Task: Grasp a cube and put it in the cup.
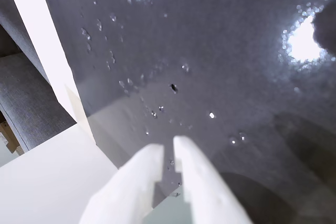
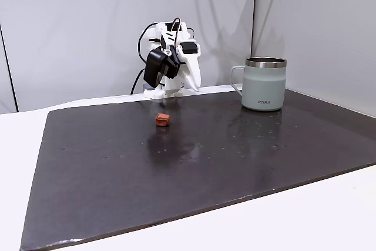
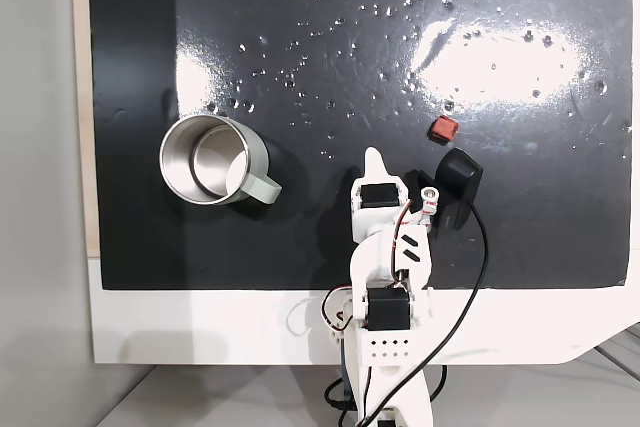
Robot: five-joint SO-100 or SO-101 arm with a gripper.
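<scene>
The pincer point(image 1: 168, 153) is plain white plastic, as is the arm point(image 3: 388, 257) behind it, which carries black motor blocks and a black cable point(image 3: 470, 277). Just beside the pincer lies a reddish-orange cube point(image 3: 443, 128). Well apart from it stands a pale grey-green cup point(image 2: 264, 84) with a steel rim and small dark lettering low down. The mat point(image 2: 194, 157) is glossy black, speckled with pale flecks; the worktop point(image 2: 305, 221) is white.

A white worktop point(image 2: 329, 216) carries a glossy dark mat point(image 2: 205, 163) speckled with droplets, on which the cube point(image 2: 162, 120) sits near the mat's far edge and the cup point(image 2: 264, 86) stands toward its far right corner.
</scene>
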